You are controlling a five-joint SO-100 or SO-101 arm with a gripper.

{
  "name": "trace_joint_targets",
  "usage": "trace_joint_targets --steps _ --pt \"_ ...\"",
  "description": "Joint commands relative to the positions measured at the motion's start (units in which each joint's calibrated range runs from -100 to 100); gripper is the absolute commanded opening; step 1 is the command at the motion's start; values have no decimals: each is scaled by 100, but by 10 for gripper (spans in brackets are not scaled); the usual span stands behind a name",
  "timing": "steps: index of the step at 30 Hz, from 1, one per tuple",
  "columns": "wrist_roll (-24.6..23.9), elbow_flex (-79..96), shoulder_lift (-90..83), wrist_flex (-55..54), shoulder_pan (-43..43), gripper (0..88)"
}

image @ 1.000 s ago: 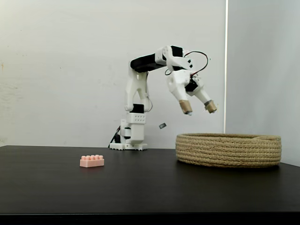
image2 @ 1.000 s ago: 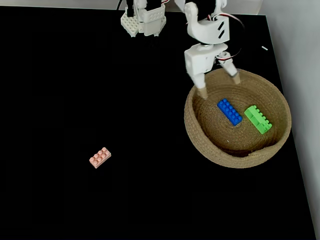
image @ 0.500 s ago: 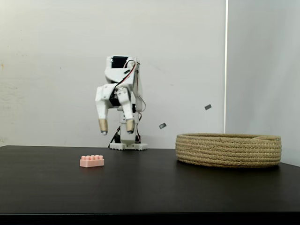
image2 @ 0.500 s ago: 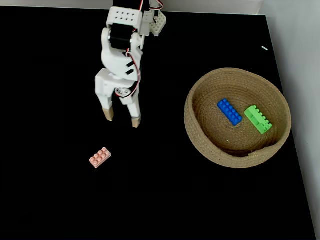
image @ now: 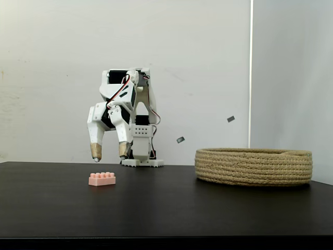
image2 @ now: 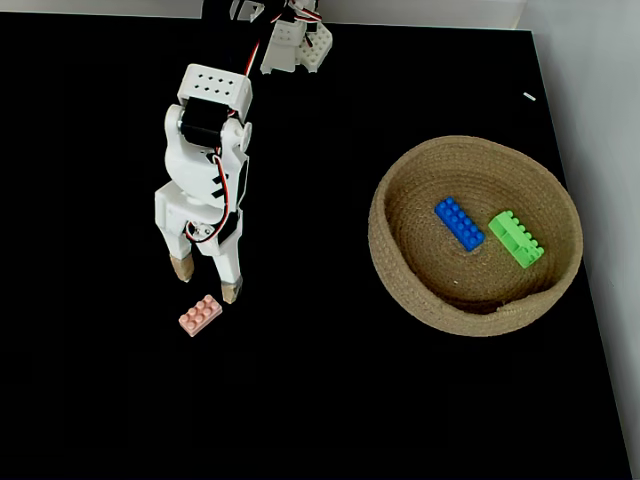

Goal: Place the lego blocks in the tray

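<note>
The pale pink lego block [image: 102, 179] [image2: 200, 315] lies on the black table, left of the arm's base. My gripper [image: 110, 152] [image2: 206, 281] hangs open just above and slightly behind it, fingers pointing down, with nothing between them. The blue lego block [image2: 459, 223] and the green lego block [image2: 516, 238] lie side by side inside the tray [image2: 400, 270], the round rope basket [image: 254, 166] on the right. In the side fixed view the basket's wall hides both of them.
The arm's white base [image: 142, 156] [image2: 292, 45] stands at the table's back edge. A white wall corner [image: 251, 73] rises behind the basket. The table's right edge [image2: 585, 300] runs close past the basket.
The arm has swung from over the basket to the left, then dropped lower and reached forward over the pink block. The gripper stayed open throughout. The blocks have not moved.
</note>
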Motion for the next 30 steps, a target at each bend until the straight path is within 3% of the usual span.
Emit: trace_joint_targets --steps 1,30 --pt "-34 -660 -41 1 -126 231" --pt "-73 -1617 931 360 72 215"
